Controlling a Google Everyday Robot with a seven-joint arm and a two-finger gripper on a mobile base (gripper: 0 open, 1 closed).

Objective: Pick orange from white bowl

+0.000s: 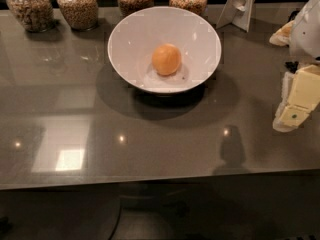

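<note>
Countertop (150, 149): dark, glossy grey slab whose front edge is closest to view; small light glints and a pale rectangular reflection lie on it.
Gripper (294, 115): at the right edge of view, over the counter, well apart from the bowl; cream-coloured blocks with nothing seen in them. It is fully open.
Orange (166, 59): rests on the floor of the white bowl (125, 34), a little right of centre, nothing touching it.
Bowl position: mid-counter toward the rear, standing upright on a narrow base.
Glass jars (77, 6): a row of grain jars near the bowl's far rim.
Stage: the reach looks not yet begun; the whole pick appears to be ahead.
Risk, rim: a low sideways approach from the right could strike the sloping wall, and the narrow base may let the bowl tip or slide toward the jars.
Risk, fruit: an off-centre touch could send the round, smooth orange rolling across the glossy floor and out of the grasp.
</note>
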